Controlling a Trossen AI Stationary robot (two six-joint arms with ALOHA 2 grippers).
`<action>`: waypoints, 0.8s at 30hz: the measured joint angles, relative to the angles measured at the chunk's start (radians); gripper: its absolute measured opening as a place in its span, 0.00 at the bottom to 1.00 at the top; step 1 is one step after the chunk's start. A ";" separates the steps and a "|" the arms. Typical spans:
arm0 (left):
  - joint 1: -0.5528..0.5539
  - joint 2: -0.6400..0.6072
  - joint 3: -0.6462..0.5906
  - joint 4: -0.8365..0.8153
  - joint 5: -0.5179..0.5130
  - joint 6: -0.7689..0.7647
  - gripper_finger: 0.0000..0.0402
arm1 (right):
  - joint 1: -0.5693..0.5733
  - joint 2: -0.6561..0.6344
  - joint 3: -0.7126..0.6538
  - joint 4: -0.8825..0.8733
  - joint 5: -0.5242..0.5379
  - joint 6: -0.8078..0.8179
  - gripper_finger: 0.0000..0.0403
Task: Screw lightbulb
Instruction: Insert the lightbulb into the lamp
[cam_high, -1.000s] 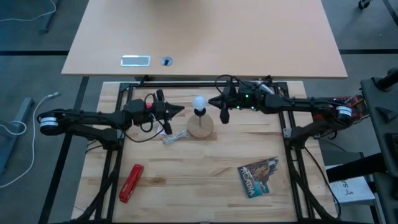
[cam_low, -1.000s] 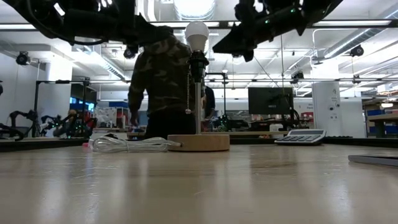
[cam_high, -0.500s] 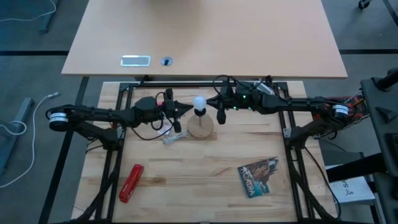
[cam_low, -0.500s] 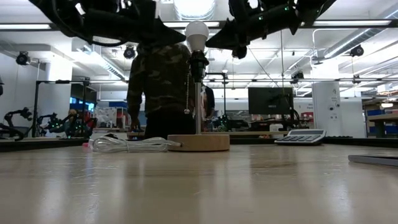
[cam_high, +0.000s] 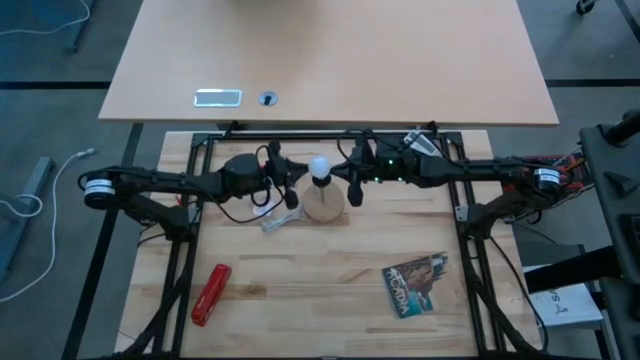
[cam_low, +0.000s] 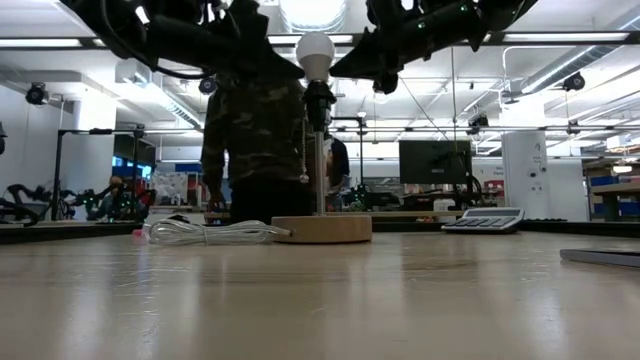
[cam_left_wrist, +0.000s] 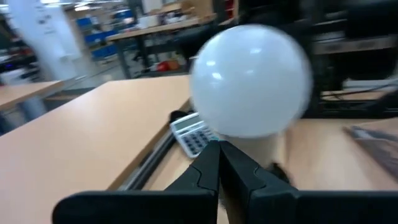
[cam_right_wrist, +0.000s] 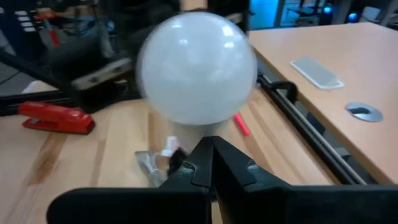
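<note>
The white round lightbulb (cam_high: 319, 167) sits upright in the black socket of a lamp on a round wooden disc (cam_high: 322, 205). In the low view it tops the lamp's stem (cam_low: 316, 55). My left gripper (cam_high: 291, 185) is shut just to the bulb's left, at its height, and its shut tips (cam_left_wrist: 217, 149) point at the bulb's underside (cam_left_wrist: 249, 81). My right gripper (cam_high: 352, 185) is shut just to the bulb's right, and its tips (cam_right_wrist: 208, 146) point at the bulb (cam_right_wrist: 196, 68). In the high view no gap shows between either gripper and the bulb.
A coiled white cord (cam_high: 280, 220) lies left of the disc. A red stapler (cam_high: 210, 293) lies near the front left and a booklet (cam_high: 415, 283) at the front right. A calculator (cam_low: 483, 220) lies farther back. A person (cam_low: 255, 130) stands beyond the table.
My left gripper has gone toward the table's right edge, up close to the bulb. My right gripper has gone a little toward the table's left edge, toward the bulb. The bulb and lamp stand as before.
</note>
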 joint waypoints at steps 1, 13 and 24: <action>0.000 0.000 0.000 -0.002 -0.017 0.000 0.00 | 0.004 0.000 0.000 -0.001 0.000 0.000 0.00; -0.002 -0.040 0.000 -0.101 -0.051 -0.008 0.00 | 0.020 -0.005 0.000 -0.053 0.117 -0.002 0.00; -0.009 -0.141 -0.001 -0.178 0.086 -0.012 0.00 | 0.019 -0.012 0.000 -0.018 0.185 -0.029 0.00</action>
